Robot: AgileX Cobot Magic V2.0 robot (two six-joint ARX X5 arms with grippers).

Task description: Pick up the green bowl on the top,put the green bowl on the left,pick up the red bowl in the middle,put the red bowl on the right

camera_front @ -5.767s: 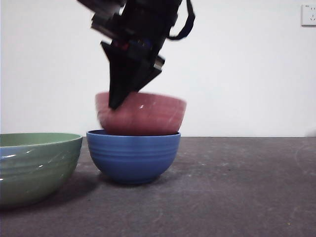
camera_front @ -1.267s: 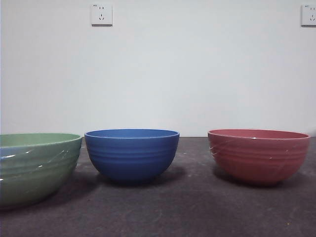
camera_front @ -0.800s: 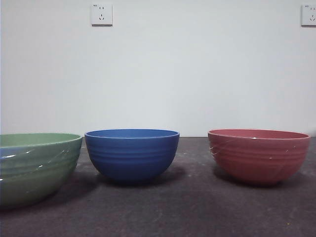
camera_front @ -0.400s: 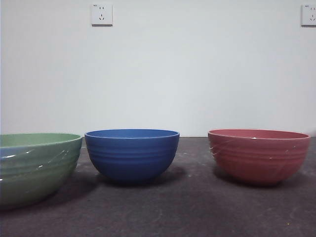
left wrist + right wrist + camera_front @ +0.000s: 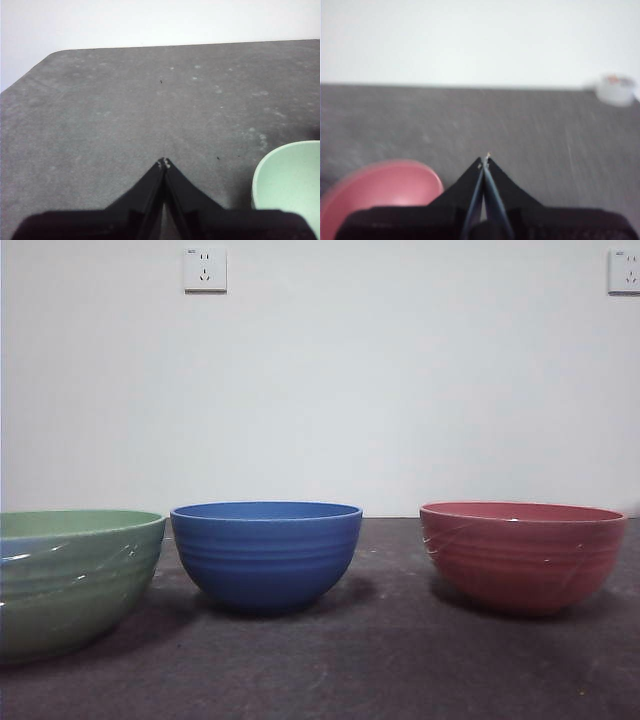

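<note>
The green bowl point(image 5: 70, 575) stands upright on the table at the left, cut by the picture's edge. The red bowl point(image 5: 520, 555) stands upright on the table at the right. Both are apart from the blue bowl between them. My left gripper point(image 5: 163, 163) is shut and empty, held above the table beside the green bowl's rim point(image 5: 290, 185). My right gripper point(image 5: 484, 161) is shut and empty, held above the table beside the red bowl point(image 5: 380, 192). Neither arm shows in the front view.
A blue bowl point(image 5: 266, 553) stands upright in the middle of the dark table point(image 5: 400, 660). A small pale roll of tape point(image 5: 616, 89) lies at the table's far edge in the right wrist view. The table's rounded corner point(image 5: 55, 55) shows in the left wrist view.
Early on, a gripper held the red bowl over the blue bowl. Since then the red bowl stands on the table at the right and the arm has left the front view.
</note>
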